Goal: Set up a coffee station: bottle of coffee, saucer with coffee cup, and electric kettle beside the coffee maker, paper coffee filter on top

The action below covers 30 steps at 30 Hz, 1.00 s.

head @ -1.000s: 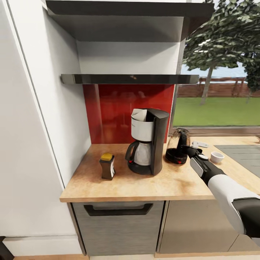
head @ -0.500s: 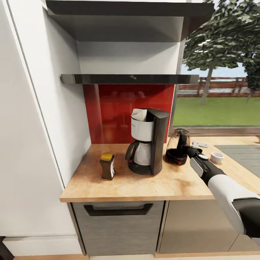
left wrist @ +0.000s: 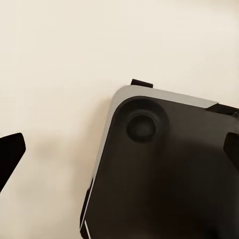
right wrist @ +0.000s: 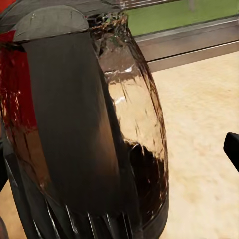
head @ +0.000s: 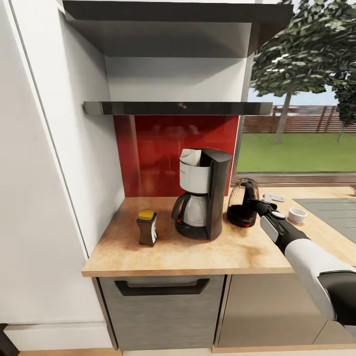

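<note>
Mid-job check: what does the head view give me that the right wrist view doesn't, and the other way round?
Head view alone: the coffee maker with the paper filter on top, the bottle of coffee at its other side, the coffee cup farther along, and the right gripper at the kettle's handle side.

Right wrist view alone: the kettle's dark handle strip up close against its glass wall.

Both: the electric kettle standing on the countertop, and the window sill behind it.

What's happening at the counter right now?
The right gripper is at the handle of the electric kettle, which stands on the countertop just right of the coffee maker. The bottle of coffee stands on the maker's other side. A small white cup sits further right.
</note>
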Motion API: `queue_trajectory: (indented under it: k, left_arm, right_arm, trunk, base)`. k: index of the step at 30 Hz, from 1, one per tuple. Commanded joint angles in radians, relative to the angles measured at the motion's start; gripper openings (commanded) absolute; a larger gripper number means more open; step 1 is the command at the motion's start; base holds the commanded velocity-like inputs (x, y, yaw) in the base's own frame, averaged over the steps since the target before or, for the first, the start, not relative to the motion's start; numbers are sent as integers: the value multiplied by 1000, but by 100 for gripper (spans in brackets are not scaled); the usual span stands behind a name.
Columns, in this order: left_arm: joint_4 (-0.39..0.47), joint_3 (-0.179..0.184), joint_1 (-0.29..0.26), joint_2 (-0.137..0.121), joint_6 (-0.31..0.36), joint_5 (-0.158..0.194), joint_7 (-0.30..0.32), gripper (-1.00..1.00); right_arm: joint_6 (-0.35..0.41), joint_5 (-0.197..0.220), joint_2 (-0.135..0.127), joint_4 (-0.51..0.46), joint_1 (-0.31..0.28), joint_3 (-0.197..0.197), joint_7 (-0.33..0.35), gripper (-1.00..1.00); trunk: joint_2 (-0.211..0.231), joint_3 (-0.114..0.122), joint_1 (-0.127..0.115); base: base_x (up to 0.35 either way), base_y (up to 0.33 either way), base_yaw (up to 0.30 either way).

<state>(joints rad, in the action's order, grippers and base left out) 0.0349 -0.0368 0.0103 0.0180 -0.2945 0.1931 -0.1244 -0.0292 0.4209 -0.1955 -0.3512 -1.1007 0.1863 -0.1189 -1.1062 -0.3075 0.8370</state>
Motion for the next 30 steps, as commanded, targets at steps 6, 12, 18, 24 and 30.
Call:
queue_trajectory:
  k: [6, 12, 18, 24, 30]
  left_arm:
    - [2, -2, 0, 2, -2, 2, -1, 100]
    - [2, -2, 0, 2, -2, 1, -1, 100]
    - [2, -2, 0, 2, -2, 1, -2, 100]
    - [3, -2, 0, 2, -1, 1, -2, 100]
    - [3, -2, 0, 2, -1, 1, -1, 100]
  right_arm:
    - [-3, 10, -1, 0, -1, 9, -5, 100]
    - [-3, 10, -1, 0, -1, 9, -5, 100]
    - [-3, 10, -1, 0, -1, 9, -5, 100]
    - [-3, 5, -1, 0, -1, 9, -7, 100]
    - [-3, 3, -1, 0, -1, 9, -7, 100]
  trunk:
    - [-1, -1, 0]
    - [-1, -1, 0]
    - [-1, -1, 0]
    - [-1, -1, 0]
    - [-1, -1, 0]
  base:
    - [-149, -1, 0]
    - [-298, -131, 0]
    - [-284, -173, 0]
    - [-271, -185, 0]
    - [-151, -253, -159]
